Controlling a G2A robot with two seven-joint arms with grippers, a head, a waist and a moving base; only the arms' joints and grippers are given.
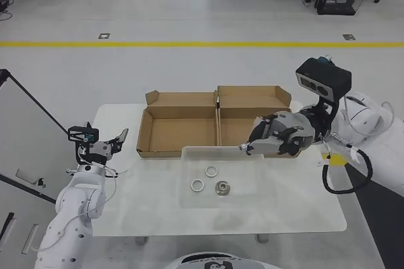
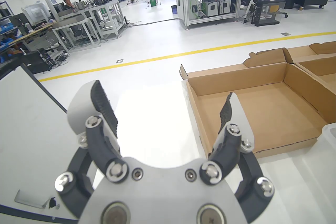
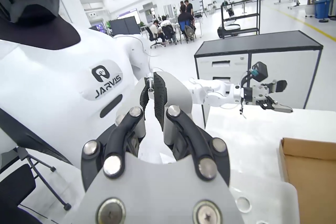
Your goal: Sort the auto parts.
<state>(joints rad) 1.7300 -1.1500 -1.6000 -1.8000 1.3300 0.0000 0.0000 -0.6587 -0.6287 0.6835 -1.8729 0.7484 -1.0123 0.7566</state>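
A clear plastic tray [image 1: 249, 191] at the table's middle holds two white rings [image 1: 198, 185] [image 1: 211, 171] and a metal hub [image 1: 221, 187]. Behind it stand two open cardboard boxes, the left one [image 1: 178, 134] and the right one [image 1: 234, 132], both with bare floors where visible. My right gripper [image 1: 245, 146] hangs over the tray's far edge by the right box, shut on a small threaded bolt [image 3: 150, 81]. My left gripper [image 1: 116, 140] [image 2: 165, 101] is open with nothing in it, above the table's left side, beside the left box [image 2: 262, 109].
The white table [image 1: 303, 202] has free room at its front and right. A grey cabinet with a dark top [image 1: 13, 134] stands just off the table's left edge. The floor with a yellow line [image 1: 202, 44] lies beyond.
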